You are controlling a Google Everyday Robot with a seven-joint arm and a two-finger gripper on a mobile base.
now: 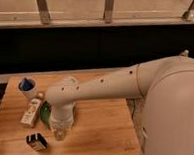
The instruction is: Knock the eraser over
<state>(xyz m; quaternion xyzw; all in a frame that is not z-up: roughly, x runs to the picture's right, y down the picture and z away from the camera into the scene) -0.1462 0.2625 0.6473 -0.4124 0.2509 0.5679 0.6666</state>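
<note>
The eraser (37,141) is a small black block with a pale side. It stands near the front left edge of the wooden table (102,130). My white arm reaches in from the right, and its wrist points down over the table. My gripper (60,134) hangs just right of the eraser, a short gap away, well above the tabletop. The arm's wrist hides most of the green plate (44,114) behind it.
A whitish labelled bottle (30,111) lies left of the green plate. A white cup with a blue thing in it stands at the back left corner. The table's front edge runs just below the eraser. My large white body fills the right side.
</note>
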